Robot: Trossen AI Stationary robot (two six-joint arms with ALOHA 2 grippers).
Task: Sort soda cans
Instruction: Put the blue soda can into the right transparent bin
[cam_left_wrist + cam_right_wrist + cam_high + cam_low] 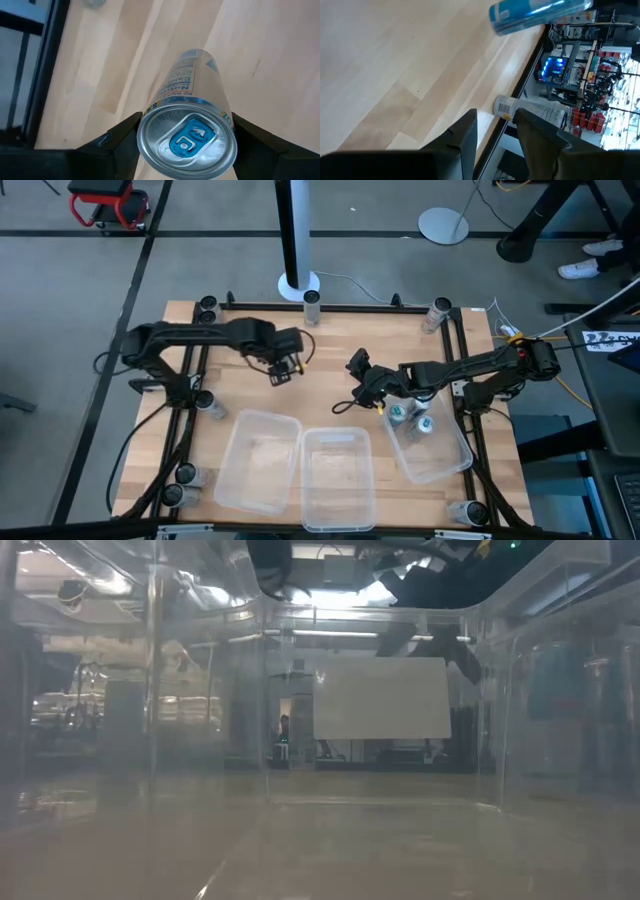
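From above, the left gripper (284, 370) hangs over bare wood near the table's (330, 370) middle, and only a small light spot shows between its fingers. The right gripper (360, 366) is also over the middle, just up from the right bin (455, 465). Three clear bins lie along the near edge: the left bin (232, 480), the middle bin (338, 480) and the right one, which is skewed. Three cans (398, 413) stand in the right bin's far end, touching or nearly so. Eight more cans (312, 299) stand around the table's rim.

The low view looks through clear bin walls (150, 690); no can can be made out there, and dark arm parts show only along the top.

The left wrist view gives what the high view hides: the left fingers (120, 137) clamp a silver-topped can (187, 142) with a blue tab, its printed side pointing down toward the wood.

In the right wrist view, the right fingers (467, 132) stand apart with nothing between them. Beyond them a white-labelled can (530, 110) is at the table edge, and a blue can (535, 12) appears at the frame's border.
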